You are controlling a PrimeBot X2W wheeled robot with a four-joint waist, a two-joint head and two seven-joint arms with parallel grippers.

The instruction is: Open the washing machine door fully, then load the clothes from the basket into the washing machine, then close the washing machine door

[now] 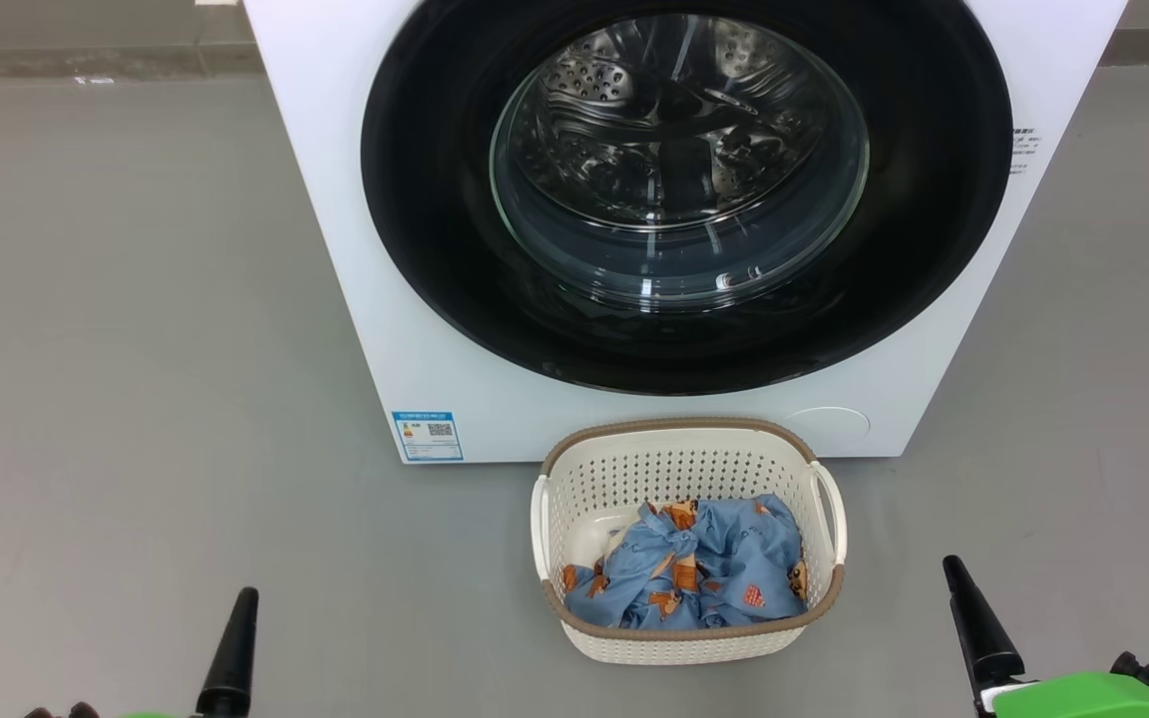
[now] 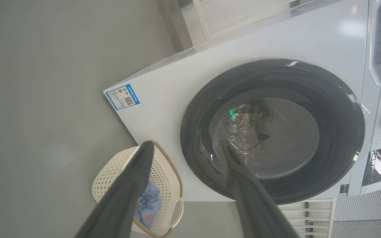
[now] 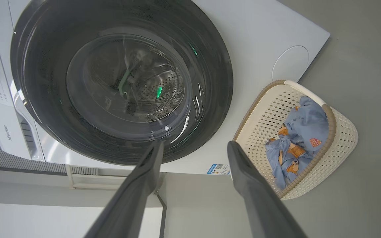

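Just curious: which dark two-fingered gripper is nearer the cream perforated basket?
The right gripper; its finger stands closer to the cream perforated basket than the left gripper.

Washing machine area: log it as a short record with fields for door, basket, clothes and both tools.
door: washing machine door shut, flush with the white washing machine
basket: basket upright on the grey floor, directly in front of the machine
clothes: clothes bunched inside the basket, touched by neither tool
left tool: left tool open, empty, apart from the basket
right tool: right tool open, empty, apart from the basket
stage: door not yet opened
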